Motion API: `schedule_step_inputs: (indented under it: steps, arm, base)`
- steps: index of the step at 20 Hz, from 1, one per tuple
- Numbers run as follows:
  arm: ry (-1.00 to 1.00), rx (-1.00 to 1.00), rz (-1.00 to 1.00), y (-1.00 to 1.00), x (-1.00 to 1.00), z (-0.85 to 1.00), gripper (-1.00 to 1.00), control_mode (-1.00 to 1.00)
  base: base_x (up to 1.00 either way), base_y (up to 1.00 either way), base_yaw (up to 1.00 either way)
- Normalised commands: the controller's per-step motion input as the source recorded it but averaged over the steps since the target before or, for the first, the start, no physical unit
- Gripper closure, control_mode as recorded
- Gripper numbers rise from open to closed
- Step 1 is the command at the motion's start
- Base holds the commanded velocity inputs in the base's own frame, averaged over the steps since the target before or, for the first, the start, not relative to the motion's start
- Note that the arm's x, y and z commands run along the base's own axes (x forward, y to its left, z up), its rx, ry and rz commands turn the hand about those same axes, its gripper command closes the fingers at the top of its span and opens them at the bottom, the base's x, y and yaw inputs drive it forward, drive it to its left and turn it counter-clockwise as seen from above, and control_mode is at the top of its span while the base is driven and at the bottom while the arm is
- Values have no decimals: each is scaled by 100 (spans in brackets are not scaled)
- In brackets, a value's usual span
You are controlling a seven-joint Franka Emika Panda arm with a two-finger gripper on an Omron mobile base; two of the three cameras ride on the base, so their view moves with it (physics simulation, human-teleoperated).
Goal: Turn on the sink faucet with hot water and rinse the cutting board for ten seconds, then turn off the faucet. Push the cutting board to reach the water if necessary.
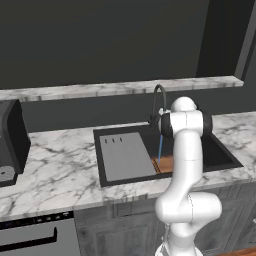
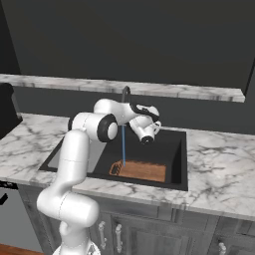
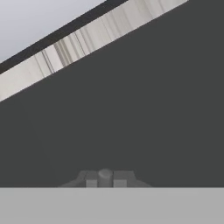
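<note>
Right base view, read from left to right. The grey slotted slab [image 1: 125, 156] lay in the left part of the sink [image 2: 181, 164], which was set into the marble desk [image 2: 219, 174]. The water [image 2: 123, 144] fell in a thin stream from the sink faucet [image 2: 125, 93] onto the left end of the cutting board [image 2: 142, 171], whose long axis ran left to right along the front of the basin. The fingers [image 2: 146, 141] hung above the basin, just right of the stream and higher than the board, drawn together on nothing. The faucet base therefore lay behind and to the left of them, so shutting off the tap probably called for a short reach back.
</note>
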Motion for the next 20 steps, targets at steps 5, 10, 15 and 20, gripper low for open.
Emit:
schedule_step_inputs:
  steps: [5, 10, 15, 20]
  arm:
    - [0, 0, 0, -25, -14, 0, 100, -100]
    - [0, 0, 0, -24, -19, 0, 100, -100]
    - [0, 0, 0, -26, -24, 0, 100, -100]
    - [0, 0, 0, -30, -29, 0, 100, -100]
  base:
    - [0, 0, 0]
    - [0, 0, 0]
    - [0, 0, 0]
    - [0, 0, 0]
